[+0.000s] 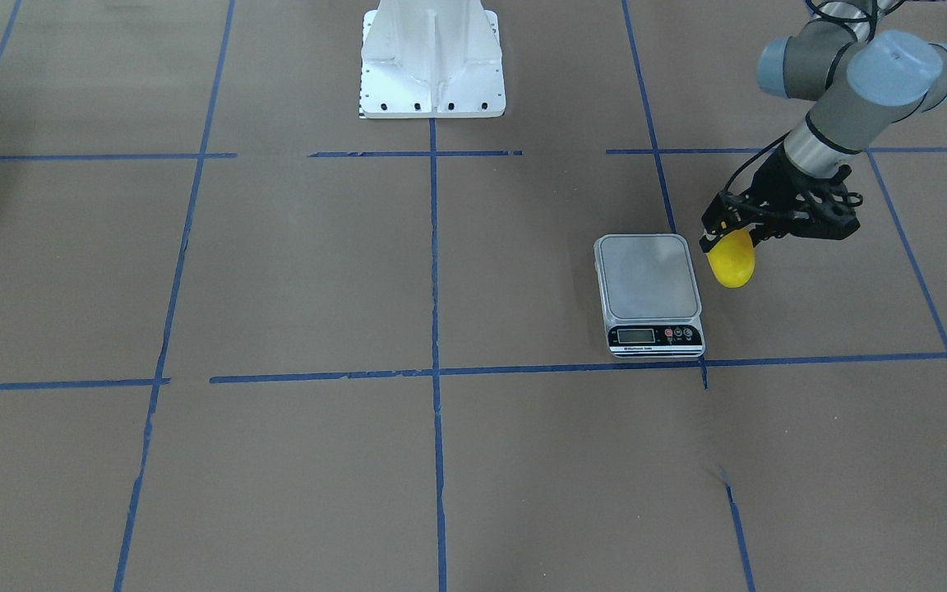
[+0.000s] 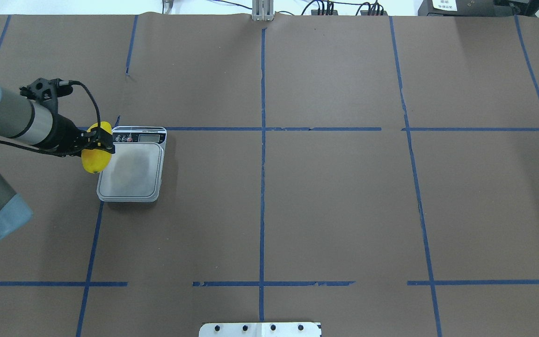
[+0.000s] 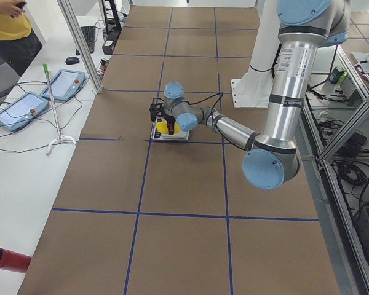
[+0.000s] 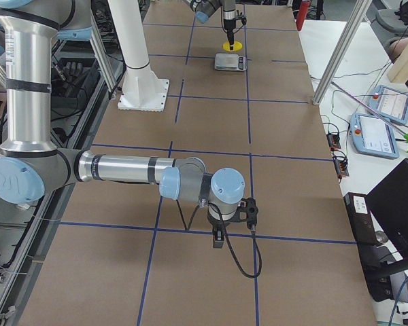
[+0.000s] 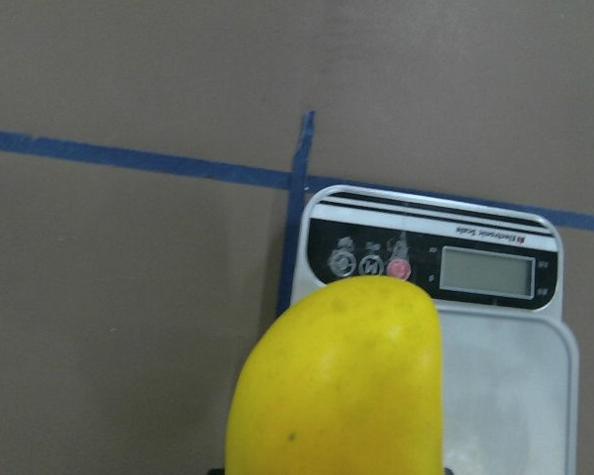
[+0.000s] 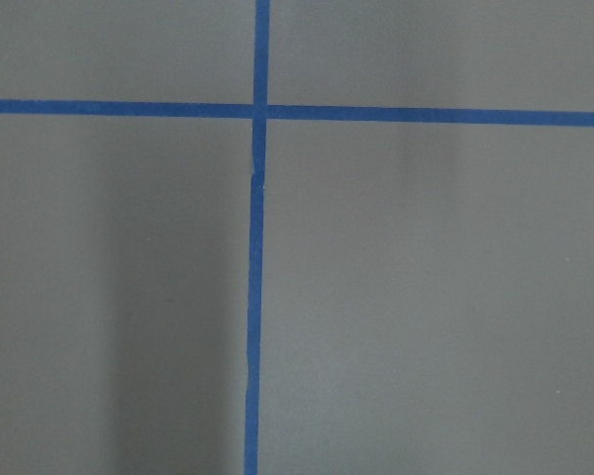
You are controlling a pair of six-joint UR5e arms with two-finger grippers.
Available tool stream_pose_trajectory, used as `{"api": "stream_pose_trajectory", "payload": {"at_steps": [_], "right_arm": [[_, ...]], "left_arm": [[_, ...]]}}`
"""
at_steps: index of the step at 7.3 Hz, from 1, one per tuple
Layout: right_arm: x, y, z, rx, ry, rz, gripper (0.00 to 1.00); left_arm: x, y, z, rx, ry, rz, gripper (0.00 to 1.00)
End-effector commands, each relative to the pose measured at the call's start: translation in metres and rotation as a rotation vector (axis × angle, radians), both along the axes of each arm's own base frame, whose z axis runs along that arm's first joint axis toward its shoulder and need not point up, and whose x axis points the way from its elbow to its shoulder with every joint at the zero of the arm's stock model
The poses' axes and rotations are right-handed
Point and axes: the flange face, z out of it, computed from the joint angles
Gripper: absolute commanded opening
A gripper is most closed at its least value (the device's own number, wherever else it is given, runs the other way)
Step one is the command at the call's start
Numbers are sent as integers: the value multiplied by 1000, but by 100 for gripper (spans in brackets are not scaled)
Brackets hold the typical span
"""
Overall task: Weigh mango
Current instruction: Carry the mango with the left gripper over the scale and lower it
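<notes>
Your bench (image 2: 325, 201) is covered in brown paper gridded with blue tape (image 2: 262, 187), and a white side table (image 3: 24, 141) with control tablets (image 3: 63, 84) runs alongside. The left end effector (image 1: 727, 238) pinches the mango (image 1: 732, 263) from above. The scale (image 1: 648, 275) sits just beside it, the fruit at its edge. The right end effector (image 4: 218, 236) points down at the paper, well apart. You cannot tell whether it is spread or closed.
</notes>
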Motion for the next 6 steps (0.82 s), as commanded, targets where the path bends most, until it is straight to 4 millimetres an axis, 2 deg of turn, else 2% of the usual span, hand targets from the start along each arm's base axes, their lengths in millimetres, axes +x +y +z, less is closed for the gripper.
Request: {"api": "stream_pose_trajectory", "payload": {"at_steps": [1, 3, 4, 6], "right_arm": [[0, 0, 0, 0, 0, 0, 100], [0, 0, 0, 0, 0, 0, 100], [0, 0, 0, 0, 0, 0, 100], [0, 0, 0, 0, 0, 0, 100]], "left_arm": [[18, -12, -22, -41, -30, -36, 0], [36, -5, -15, -50, -46, -12, 0], [51, 2, -8, -61, -58, 13, 7], [52, 6, -16, -53, -45, 17, 15]]}}
